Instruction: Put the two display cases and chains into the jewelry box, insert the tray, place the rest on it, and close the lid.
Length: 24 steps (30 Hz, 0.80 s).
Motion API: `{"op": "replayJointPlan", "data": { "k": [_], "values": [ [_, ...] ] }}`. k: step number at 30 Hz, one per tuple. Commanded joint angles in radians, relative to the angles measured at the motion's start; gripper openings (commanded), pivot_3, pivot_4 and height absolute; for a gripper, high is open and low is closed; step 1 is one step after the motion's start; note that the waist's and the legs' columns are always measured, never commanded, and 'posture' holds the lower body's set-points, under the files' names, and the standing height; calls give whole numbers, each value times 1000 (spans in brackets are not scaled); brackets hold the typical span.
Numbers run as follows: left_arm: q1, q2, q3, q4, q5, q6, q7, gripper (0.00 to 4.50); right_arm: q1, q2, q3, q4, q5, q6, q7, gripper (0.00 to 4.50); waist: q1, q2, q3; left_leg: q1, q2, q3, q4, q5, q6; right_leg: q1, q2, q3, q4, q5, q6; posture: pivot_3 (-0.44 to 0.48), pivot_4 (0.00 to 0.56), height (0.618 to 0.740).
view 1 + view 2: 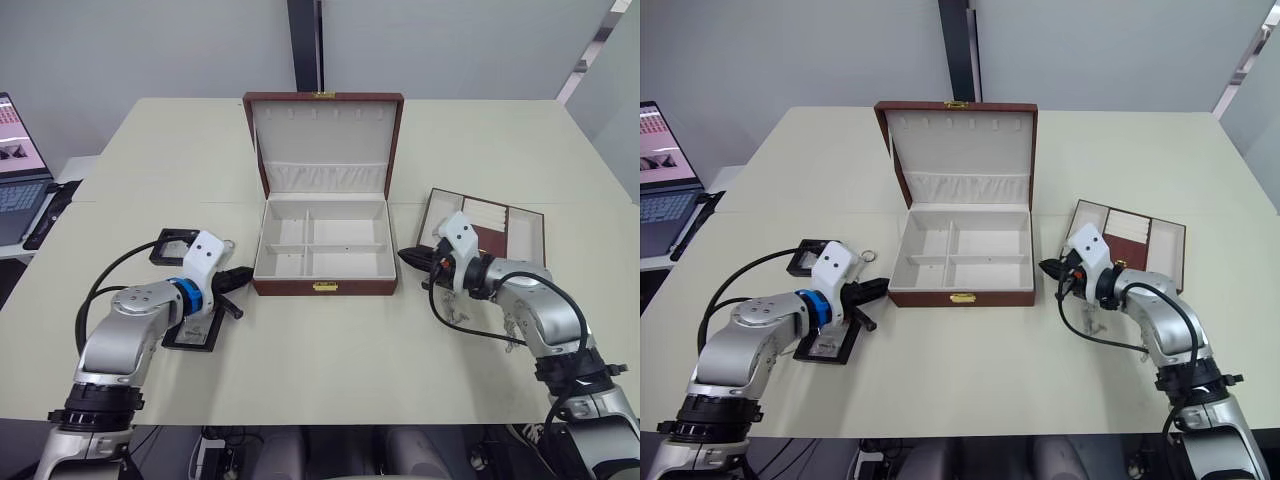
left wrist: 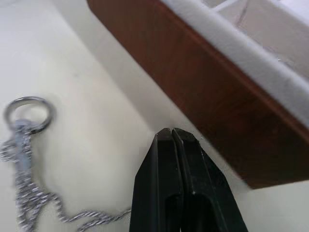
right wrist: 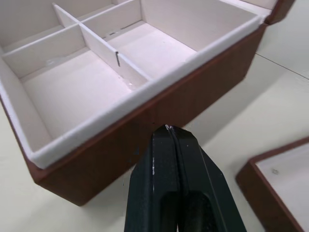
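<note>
An open, empty jewelry box (image 1: 322, 245) sits mid-desk between 2 grippers, left (image 1: 237, 276) and right (image 1: 408, 257), both pinched together empty, so the loose chain (image 2: 21, 159) could easily slip.

Open, seemingly empty jewelry box (image 1: 322, 250)

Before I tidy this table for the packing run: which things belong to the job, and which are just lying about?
Job:
jewelry box, lid open
tray, on the table by the right gripper
two display cases, by the left gripper
chain

Lying about:
laptop
black cable
</note>
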Motion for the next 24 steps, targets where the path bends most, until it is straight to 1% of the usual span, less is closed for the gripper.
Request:
{"op": "replayJointPlan", "data": {
  "k": [1, 5, 9, 11, 12, 13, 17, 21, 23, 24],
  "values": [
    [-6, 34, 52, 8, -6, -31, -11, 0, 3, -31, -59, -20, 29, -19, 26, 37, 0, 0, 0, 0, 0, 0, 0, 0, 0, 0, 0, 0, 0, 0, 0, 0, 150, 740],
    [-1, 66, 107, 22, -31, -44, -32, 0, 26, -64, -112, -42, 76, -7, 63, 37, 1, 0, 0, 0, 0, 0, 0, 0, 0, 0, 0, 0, 0, 0, 0, 0, 150, 740],
    [17, 119, 197, 21, -98, -28, -103, 0, 77, -129, -198, -91, 174, 17, 149, 37, 0, 0, 0, 0, 0, 0, 0, 0, 0, 0, 0, 0, 0, 0, 0, 0, 150, 740],
    [54, 178, 258, 37, -133, -28, -178, 375, 121, -208, -251, -73, 200, 12, 224, 0, 0, 0, 0, 0, 0, 0, 0, 0, 0, 0, 0, 0, 0, 0, 0, 0, 150, 740],
    [83, 214, 283, 58, -130, -47, -211, 534, 143, -252, -279, -42, 204, -2, 263, 395, 0, 0, 0, 0, 0, 0, -1, 0, 0, 0, 0, 0, 0, 0, 0, 0, 150, 740],
    [115, 246, 302, 81, -124, -68, -239, 833, 161, -291, -300, -5, 203, -25, 296, 567, -1, 0, 0, 0, 0, 0, -1, 0, 0, 0, 0, 0, -1, 0, 0, 0, 150, 740],
    [218, 339, 377, 177, -97, -151, -308, 2029, 189, -419, -355, 179, 175, -112, 407, 1638, -1, 0, 0, 2, 0, 1, -1, 0, 0, 1, 0, 0, -1, 0, 0, 0, 150, 740],
    [269, 402, 427, 289, -53, -238, -314, 3163, 193, -501, -376, 336, 157, -183, 494, 2619, -1, 0, 0, 2, 0, 1, -1, 0, 1, 1, 0, 0, -1, 0, 0, 0, 150, 740],
    [290, 421, 444, 331, -39, -271, -318, 3794, 200, -532, -371, 393, 131, -229, 517, 3249, -2, 0, 0, 1, 1, 1, -1, 0, 1, 0, 0, 0, -1, 0, 0, 0, 150, 740],
    [299, 432, 451, 359, -28, -291, -318, 4056, 202, -546, -368, 422, 116, -253, 527, 3491, -2, 0, 0, 2, 1, 2, -1, 0, 1, 0, 0, 0, -1, 0, 0, 0, 150, 740]
  ]
}}
